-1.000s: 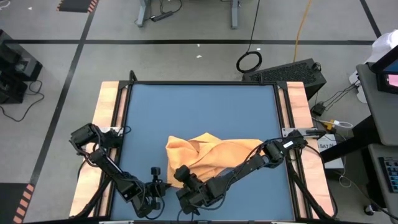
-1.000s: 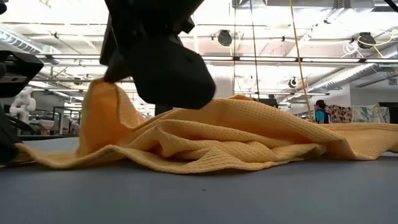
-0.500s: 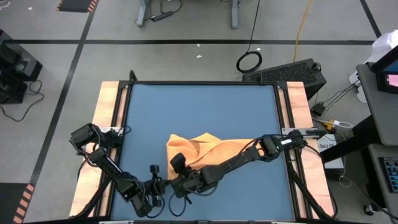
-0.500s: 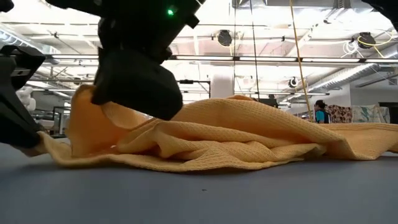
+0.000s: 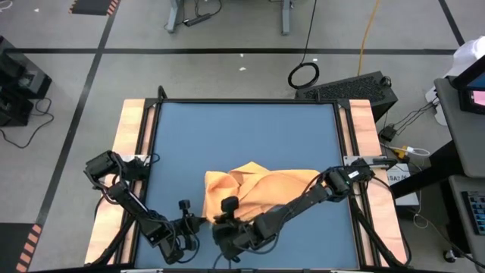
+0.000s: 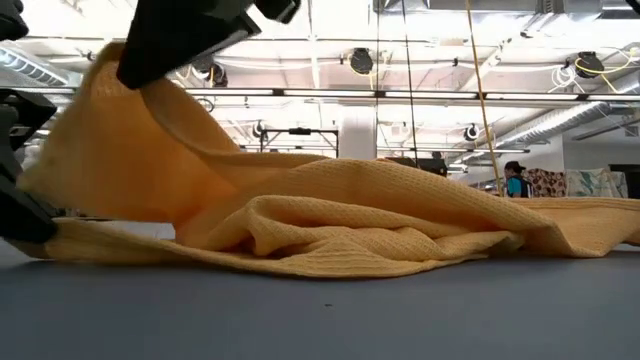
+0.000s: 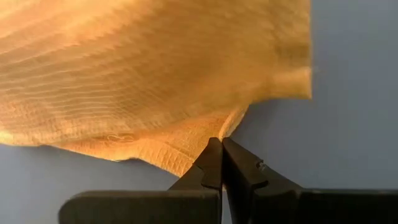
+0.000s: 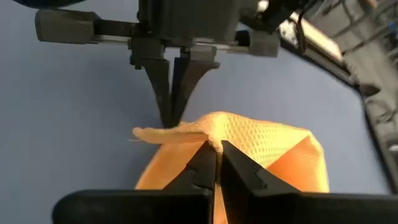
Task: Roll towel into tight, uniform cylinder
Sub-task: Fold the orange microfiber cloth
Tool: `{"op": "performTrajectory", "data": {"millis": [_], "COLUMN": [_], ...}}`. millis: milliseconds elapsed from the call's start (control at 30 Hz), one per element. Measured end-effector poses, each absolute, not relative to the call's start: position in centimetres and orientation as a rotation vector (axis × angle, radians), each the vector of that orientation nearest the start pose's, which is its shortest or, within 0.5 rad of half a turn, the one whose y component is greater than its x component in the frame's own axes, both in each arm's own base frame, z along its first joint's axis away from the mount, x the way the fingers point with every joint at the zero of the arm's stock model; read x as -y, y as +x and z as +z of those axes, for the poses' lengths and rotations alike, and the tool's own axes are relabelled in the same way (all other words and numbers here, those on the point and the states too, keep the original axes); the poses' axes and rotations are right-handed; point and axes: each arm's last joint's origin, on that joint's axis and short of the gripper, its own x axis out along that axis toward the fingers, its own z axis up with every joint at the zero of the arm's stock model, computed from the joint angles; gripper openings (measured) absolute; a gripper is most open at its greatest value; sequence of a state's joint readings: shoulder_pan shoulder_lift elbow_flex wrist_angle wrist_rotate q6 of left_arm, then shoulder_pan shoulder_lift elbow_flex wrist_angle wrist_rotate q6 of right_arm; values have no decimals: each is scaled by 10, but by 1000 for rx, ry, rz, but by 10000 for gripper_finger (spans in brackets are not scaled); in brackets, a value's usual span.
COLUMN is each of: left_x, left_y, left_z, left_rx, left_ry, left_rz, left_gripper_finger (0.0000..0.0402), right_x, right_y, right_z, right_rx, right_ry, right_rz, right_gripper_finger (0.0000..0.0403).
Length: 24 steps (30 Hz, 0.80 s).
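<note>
While both pincers sit at the table's near edge, I see each pressed together on the towel [image 5: 261,189]. Right gripper [image 8: 213,151] pinches a raised corner of cloth, lifting it above the mat [image 5: 242,136]. Left gripper [image 7: 220,148] nips the towel's edge, directly facing the right one, tips almost touching. Rest of the towel lies crumpled just beyond them, spreading toward the right arm's side.

**Surfaces and materials**

Towel [image 6: 330,215]: soft orange-yellow cloth, waffle weave, ribbed grain clear at close range, matt. Table [image 5: 250,133]: smooth blue-grey mat, matt, flanked by pale bare wood strips [image 5: 130,125]. Left gripper [image 7: 219,149] and right gripper [image 8: 213,151]: dark hard fingers, dull low sheen, smooth faces.
</note>
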<state>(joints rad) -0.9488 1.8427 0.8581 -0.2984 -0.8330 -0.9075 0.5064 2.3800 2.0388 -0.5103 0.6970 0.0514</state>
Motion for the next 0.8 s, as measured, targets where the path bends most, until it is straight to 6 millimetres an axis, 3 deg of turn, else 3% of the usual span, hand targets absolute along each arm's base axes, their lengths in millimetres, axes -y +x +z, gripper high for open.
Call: {"op": "performTrajectory", "data": {"millis": [133, 333, 533, 800], "left_x": [234, 238, 246, 244], "left_y": [191, 189, 191, 200], "left_z": [103, 103, 108, 113], "left_rx": [-747, -766, -628, -487], "left_ry": [104, 54, 14, -92], "left_rz": [245, 228, 233, 323], "left_gripper_finger": [34, 128, 211, 256], "right_x": [-231, -221, -216, -216], "right_y": [467, 472, 473, 480], "right_z": [190, 177, 176, 181], "right_rx": [-720, -780, -780, -707], "right_ry": [-353, -253, -173, -78], "right_rz": [-188, -198, -225, -240], "right_gripper_finger": [3, 3, 3, 4]}}
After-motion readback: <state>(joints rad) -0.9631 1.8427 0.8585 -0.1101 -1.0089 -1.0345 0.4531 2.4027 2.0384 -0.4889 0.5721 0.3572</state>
